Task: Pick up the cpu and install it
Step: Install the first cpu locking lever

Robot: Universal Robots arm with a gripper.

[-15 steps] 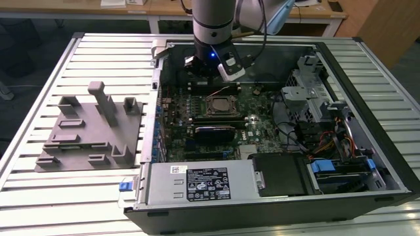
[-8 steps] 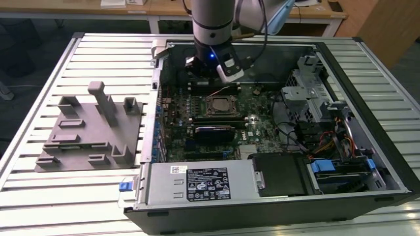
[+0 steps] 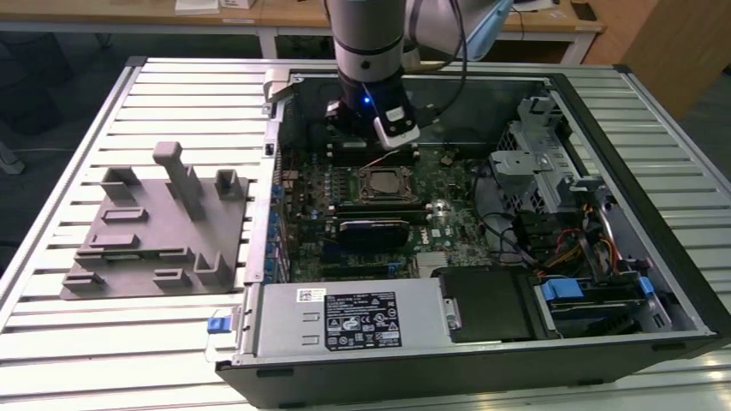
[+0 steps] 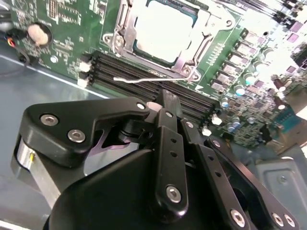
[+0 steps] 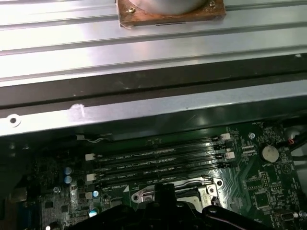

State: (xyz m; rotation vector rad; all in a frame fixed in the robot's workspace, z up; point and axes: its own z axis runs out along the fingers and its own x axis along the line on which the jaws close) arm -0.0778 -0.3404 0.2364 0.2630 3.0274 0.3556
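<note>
In the exterior view, the arm is hanging over the open computer case (image 3: 457,373), which is lying on the slatted table (image 3: 68,360). The gripper (image 3: 386,141) is hovering just above the motherboard. The cpu (image 3: 381,181) is sitting in the socket near the gripper.

In the second wrist view, the cpu (image 4: 163,31) is lying flat inside the socket frame (image 4: 206,33), apart from the gripper (image 4: 165,103). The jaws are clenched, with nothing between them.

In the first wrist view, the gripper (image 5: 163,209) is hovering beside the memory slots (image 5: 158,165).
</note>
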